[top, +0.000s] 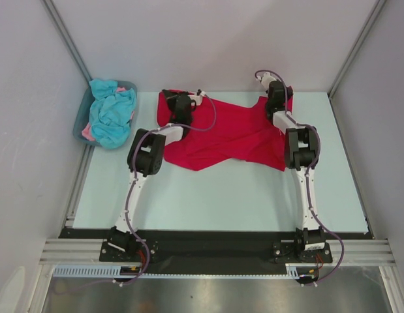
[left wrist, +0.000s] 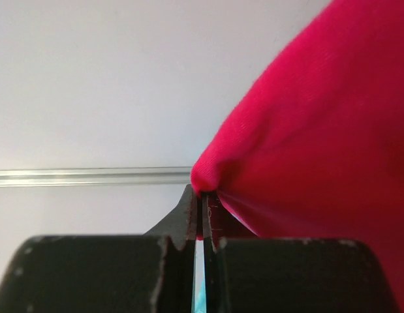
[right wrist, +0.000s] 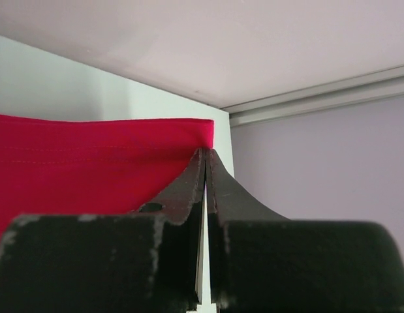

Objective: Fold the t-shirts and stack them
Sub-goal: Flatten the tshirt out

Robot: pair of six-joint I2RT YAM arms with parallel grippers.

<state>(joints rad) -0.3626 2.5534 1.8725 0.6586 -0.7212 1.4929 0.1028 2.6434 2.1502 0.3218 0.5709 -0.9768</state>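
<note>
Pale grey walls [top: 208, 39] surround a mint-green table [top: 221, 195].

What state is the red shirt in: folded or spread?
Spread, not folded: the red t-shirt lies open and rumpled on the table, far corners pinched in the shut left gripper and right gripper.
</note>
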